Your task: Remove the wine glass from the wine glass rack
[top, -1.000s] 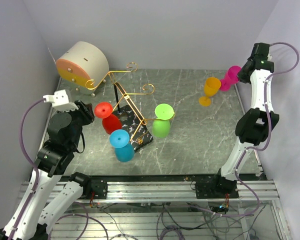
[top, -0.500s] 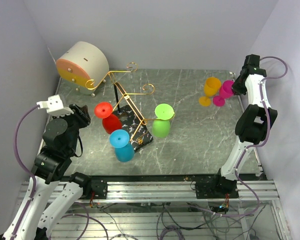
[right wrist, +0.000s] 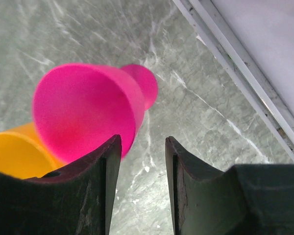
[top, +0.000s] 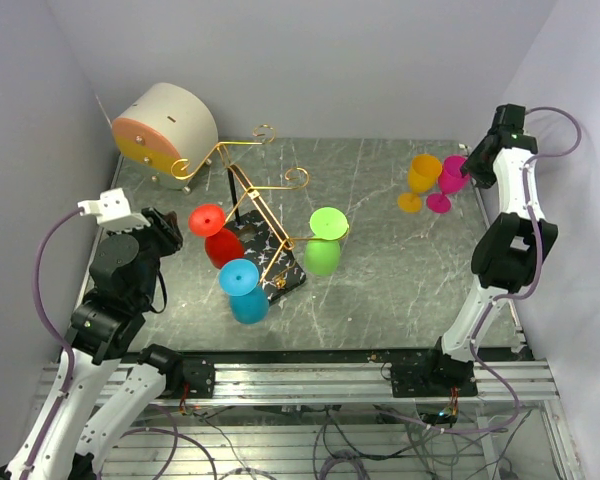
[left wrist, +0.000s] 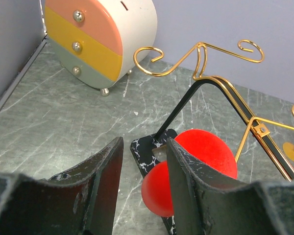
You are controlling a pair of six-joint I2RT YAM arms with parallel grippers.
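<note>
Rack (top: 263, 222) of gold wire stood on its black veined base mid-bench (top: 380, 270), with a red glass (top: 223, 248), a blue glass (top: 248, 303) and a green glass (top: 322, 258) hung bowl-down from its arms. The left fingers (left wrist: 112, 156) were spread apart and empty, near the red glass. The right fingers (right wrist: 110, 161) were also parted, gripping nothing, just beside a pink glass (top: 448, 178) standing at the far right of the bench, close against an orange glass (top: 422, 175). A beige drum (top: 165, 125) sat far left.
</note>
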